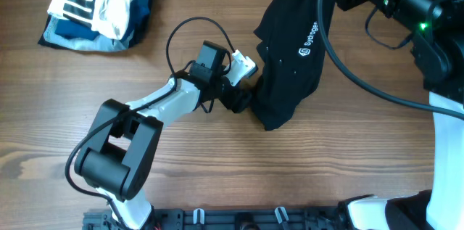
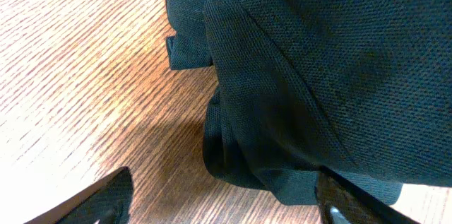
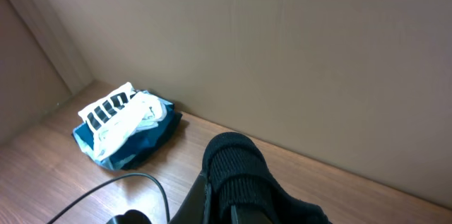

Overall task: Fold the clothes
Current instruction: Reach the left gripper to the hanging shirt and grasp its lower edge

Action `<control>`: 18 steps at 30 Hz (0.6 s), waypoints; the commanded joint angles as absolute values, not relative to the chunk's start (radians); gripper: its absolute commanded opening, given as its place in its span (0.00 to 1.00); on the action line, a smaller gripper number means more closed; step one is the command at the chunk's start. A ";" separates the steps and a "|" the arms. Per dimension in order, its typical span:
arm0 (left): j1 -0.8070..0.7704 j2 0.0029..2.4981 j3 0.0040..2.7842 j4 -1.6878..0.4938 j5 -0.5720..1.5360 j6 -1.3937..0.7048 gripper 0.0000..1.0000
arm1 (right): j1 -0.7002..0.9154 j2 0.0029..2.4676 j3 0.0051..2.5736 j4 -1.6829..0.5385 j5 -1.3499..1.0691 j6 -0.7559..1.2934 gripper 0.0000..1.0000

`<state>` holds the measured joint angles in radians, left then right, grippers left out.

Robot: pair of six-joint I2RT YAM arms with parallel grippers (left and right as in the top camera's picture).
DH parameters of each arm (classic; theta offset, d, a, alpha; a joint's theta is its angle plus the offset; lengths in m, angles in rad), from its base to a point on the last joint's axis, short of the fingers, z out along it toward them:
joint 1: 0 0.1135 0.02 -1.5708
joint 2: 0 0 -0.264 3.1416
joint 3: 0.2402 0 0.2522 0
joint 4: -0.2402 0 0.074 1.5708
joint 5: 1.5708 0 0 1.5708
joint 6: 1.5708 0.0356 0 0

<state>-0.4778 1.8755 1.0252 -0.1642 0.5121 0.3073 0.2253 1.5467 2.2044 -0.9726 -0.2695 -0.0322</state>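
Note:
The black garment (image 1: 290,56) hangs from the upper right down to the table, its small light logo (image 1: 309,41) facing up. My right gripper (image 3: 254,196) is shut on a ribbed black edge of the garment (image 3: 236,164) and holds it raised; its fingers are outside the overhead view. My left gripper (image 1: 243,99) sits low at the garment's bottom left edge. It is open (image 2: 226,199), with a dark finger at each lower corner of the left wrist view and the garment's folded hem (image 2: 282,174) lying between them, close to the right finger.
A stack of striped, white and blue garments (image 1: 98,5) lies at the far left corner and also shows in the right wrist view (image 3: 123,128). A black cable (image 1: 181,34) loops over the wooden table (image 1: 217,165) beside the left arm. A wall stands behind the table (image 3: 282,54).

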 commanded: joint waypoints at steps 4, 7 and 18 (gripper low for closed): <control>-0.508 1.893 1.027 -0.081 0.518 0.337 0.73 | 0.222 1.551 2.219 -0.961 -0.293 -0.049 0.05; -0.524 1.894 1.027 -0.063 0.519 0.337 0.72 | 0.222 1.551 2.219 -0.962 -0.292 -0.049 0.05; -0.523 1.973 1.027 -0.079 0.519 0.336 0.25 | 0.222 1.551 2.219 -0.962 -0.292 -0.049 0.05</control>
